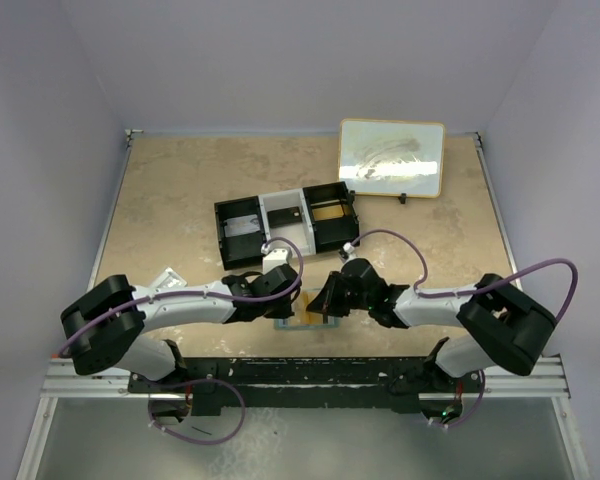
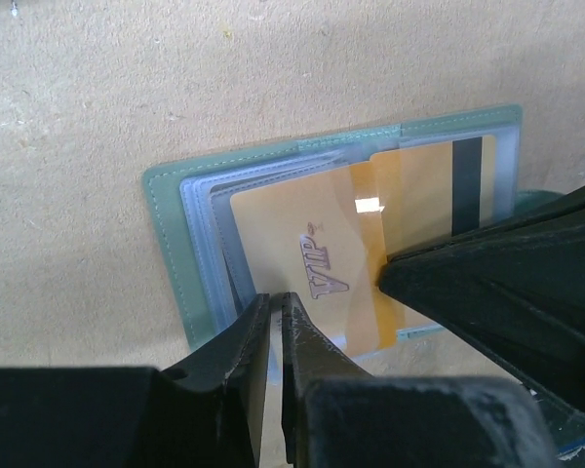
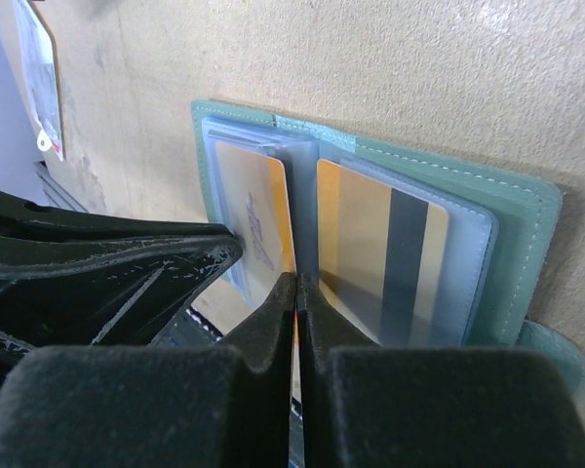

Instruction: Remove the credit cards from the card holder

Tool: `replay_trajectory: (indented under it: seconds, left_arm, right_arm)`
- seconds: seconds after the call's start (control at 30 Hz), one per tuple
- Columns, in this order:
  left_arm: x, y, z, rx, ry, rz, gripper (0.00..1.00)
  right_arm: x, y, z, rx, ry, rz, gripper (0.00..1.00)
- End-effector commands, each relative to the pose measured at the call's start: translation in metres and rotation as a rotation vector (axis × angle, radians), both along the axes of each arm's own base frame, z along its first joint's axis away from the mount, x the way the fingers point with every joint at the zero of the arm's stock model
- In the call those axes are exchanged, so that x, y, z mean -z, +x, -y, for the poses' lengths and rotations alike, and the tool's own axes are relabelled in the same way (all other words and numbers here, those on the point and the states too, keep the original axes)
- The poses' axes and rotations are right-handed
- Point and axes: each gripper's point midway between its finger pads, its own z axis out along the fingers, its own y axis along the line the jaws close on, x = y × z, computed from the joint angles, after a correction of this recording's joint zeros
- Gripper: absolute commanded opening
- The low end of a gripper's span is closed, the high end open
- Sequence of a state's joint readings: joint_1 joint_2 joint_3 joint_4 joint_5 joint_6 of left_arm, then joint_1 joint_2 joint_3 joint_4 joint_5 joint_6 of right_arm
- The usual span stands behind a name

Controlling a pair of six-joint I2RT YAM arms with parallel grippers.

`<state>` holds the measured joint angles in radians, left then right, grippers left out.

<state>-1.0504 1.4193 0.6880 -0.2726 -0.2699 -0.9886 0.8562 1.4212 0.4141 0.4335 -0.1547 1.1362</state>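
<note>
The card holder (image 1: 298, 323) lies open on the table between the two arms, grey-green rim (image 2: 166, 244) outside and pale blue sleeves inside (image 3: 468, 244). An orange-tan credit card (image 2: 302, 244) marked VIP sticks partly out of its left side. A second credit card (image 2: 439, 190) with a dark stripe sits in the right sleeve (image 3: 370, 253). My left gripper (image 2: 275, 297) has its jaws pinched almost together at the VIP card's near corner. My right gripper (image 3: 298, 278) is shut, its tips pressed at the holder's middle fold (image 2: 385, 278).
A black-and-white three-compartment tray (image 1: 285, 218) stands behind the holder. A tan-framed white board (image 1: 391, 158) lies at the back right. A clear packet (image 1: 165, 278) rests by the left arm. Both grippers crowd together over the holder.
</note>
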Motion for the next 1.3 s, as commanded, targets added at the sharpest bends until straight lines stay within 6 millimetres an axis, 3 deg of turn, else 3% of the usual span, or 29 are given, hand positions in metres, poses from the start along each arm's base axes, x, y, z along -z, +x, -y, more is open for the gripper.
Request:
replay_trajectory:
  seconds: [0.0, 0.1, 0.23, 0.4, 0.7, 0.97, 1.27]
  left_arm:
    - [0.001, 0.001, -0.006, -0.026, 0.019, 0.012, 0.06]
    - [0.002, 0.0, -0.005, -0.02, 0.019, 0.011, 0.05]
    - [0.003, -0.001, -0.005, -0.015, 0.019, 0.009, 0.04]
    - [0.003, -0.001, -0.004, -0.012, 0.019, 0.008, 0.03]
    - [0.003, -0.001, -0.007, -0.015, 0.035, 0.014, 0.03]
    - [0.008, -0.001, -0.016, -0.019, 0.082, 0.02, 0.02]
    - [-0.006, 0.004, -0.011, -0.026, 0.056, 0.045, 0.05]
  right_arm:
    - [-0.001, 0.001, -0.005, 0.011, 0.046, -0.017, 0.04]
    - [0.001, 0.0, -0.006, 0.007, 0.057, -0.025, 0.06]
    - [0.0, 0.0, -0.007, 0.008, 0.085, -0.028, 0.19]
    - [0.001, 0.002, -0.007, 0.016, 0.084, -0.032, 0.22]
    - [-0.002, 0.004, -0.002, 0.024, 0.075, -0.014, 0.05]
    - [-0.007, 0.009, 0.025, 0.098, 0.038, 0.017, 0.05]
    - [-0.005, 0.007, 0.025, 0.086, 0.044, 0.01, 0.05]
